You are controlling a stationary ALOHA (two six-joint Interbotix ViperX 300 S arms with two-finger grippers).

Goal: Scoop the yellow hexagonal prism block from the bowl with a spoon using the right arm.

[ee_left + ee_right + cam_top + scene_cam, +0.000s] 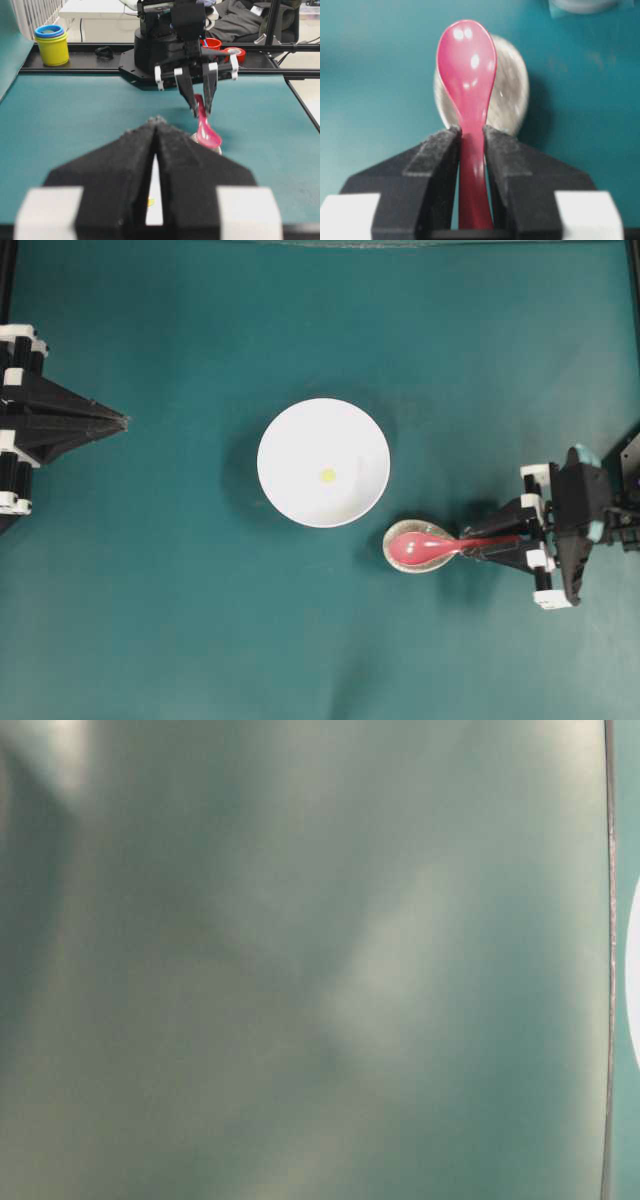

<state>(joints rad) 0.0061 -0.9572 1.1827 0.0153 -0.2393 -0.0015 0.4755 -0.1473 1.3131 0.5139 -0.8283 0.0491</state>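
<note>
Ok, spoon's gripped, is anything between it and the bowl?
Nothing visible. The right gripper holds the spoon over its rest; only bare mat separates it from the bowl holding the yellow block.

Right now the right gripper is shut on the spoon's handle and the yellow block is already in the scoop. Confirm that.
Not quite. The right gripper is shut on the spoon, but its scoop is empty, as the right wrist view shows. In the overhead view the yellow block lies in the bowl.
</note>
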